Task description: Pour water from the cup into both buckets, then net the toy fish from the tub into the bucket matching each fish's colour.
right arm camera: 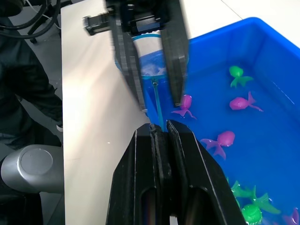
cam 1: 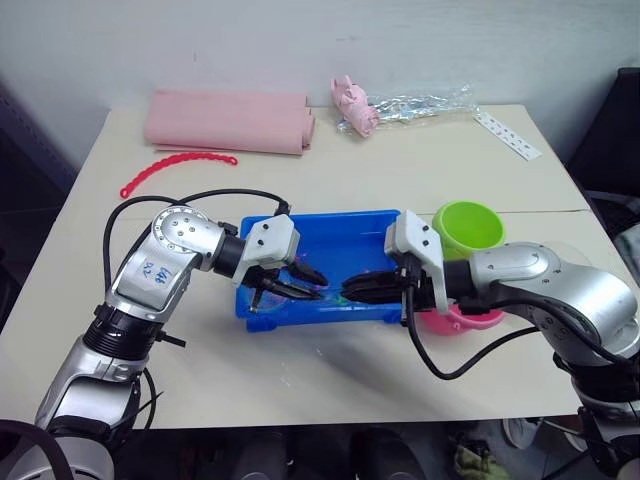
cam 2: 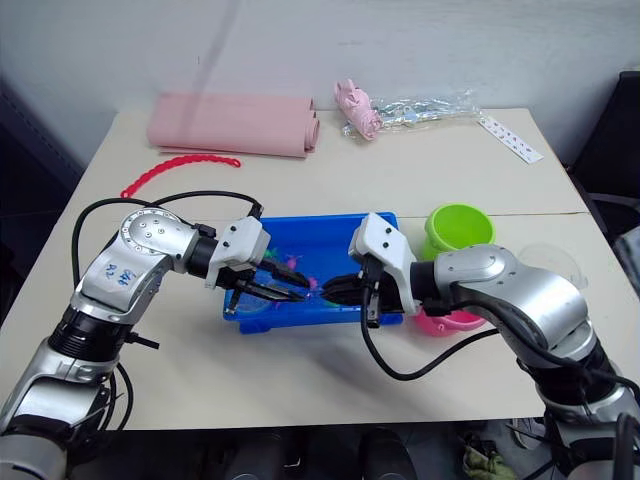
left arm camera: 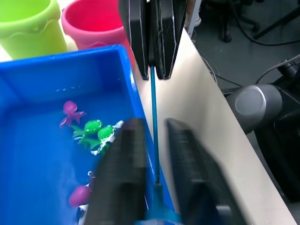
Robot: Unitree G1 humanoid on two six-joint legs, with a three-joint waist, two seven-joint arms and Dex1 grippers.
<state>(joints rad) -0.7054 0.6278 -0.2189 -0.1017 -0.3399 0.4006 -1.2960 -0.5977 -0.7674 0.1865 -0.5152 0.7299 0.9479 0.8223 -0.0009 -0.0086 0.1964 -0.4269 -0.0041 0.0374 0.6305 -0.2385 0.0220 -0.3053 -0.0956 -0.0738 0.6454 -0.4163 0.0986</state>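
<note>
We see the shallow bright blue rectangular plastic tub (cam 1: 318,268) on the beige counter (cam 1: 420,180), with tiny pink and green plastic fish (right arm camera: 225,138) lying in it. Our right hand (right arm camera: 159,131) is clenched on the thin blue handle of the small round hoop net (right arm camera: 157,101) at the tub's near rim; our left hand (left arm camera: 154,154) straddles that handle at the hoop end — fingers parted, released. The lime green pail (cam 1: 467,227) and hot pink pail (cam 1: 462,320) stand just beside the tub, by the right arm.
</note>
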